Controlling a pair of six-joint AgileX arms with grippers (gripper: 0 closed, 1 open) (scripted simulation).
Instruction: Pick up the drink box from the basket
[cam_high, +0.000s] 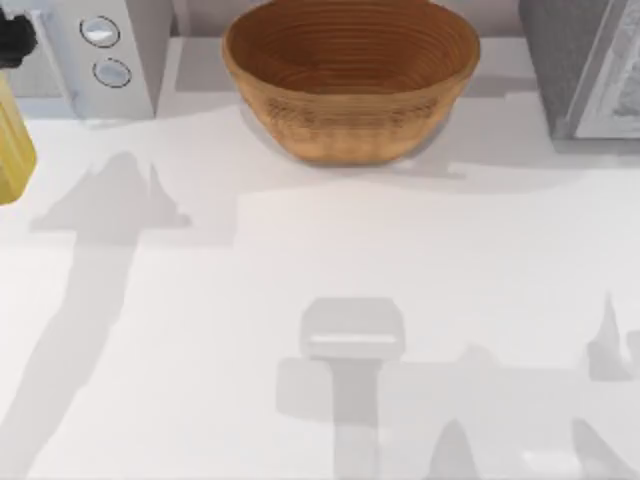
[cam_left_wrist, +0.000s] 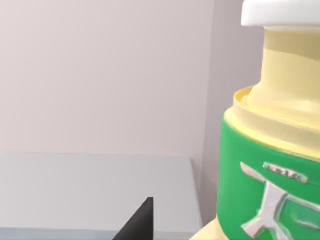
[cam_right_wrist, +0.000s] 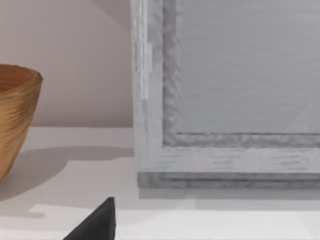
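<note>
The basket (cam_high: 350, 85) stands at the back middle of the table, a round brown woven bowl with ribbed rings inside. Its side (cam_right_wrist: 15, 120) also appears in the right wrist view. The drink box is in my left gripper. A dark edge of my left gripper (cam_left_wrist: 137, 225) pokes into the left wrist view, close to the yellow drink box. A dark edge of my right gripper (cam_right_wrist: 97, 222) lies low over the white table, apart from the basket.
The yellow drink box with a green label and a white cap is held by my left gripper. A white appliance with two knobs (cam_high: 105, 50) is at the back left. A grey box-like appliance (cam_high: 585, 65) is at the back right. Arm shadows fall on the front of the table.
</note>
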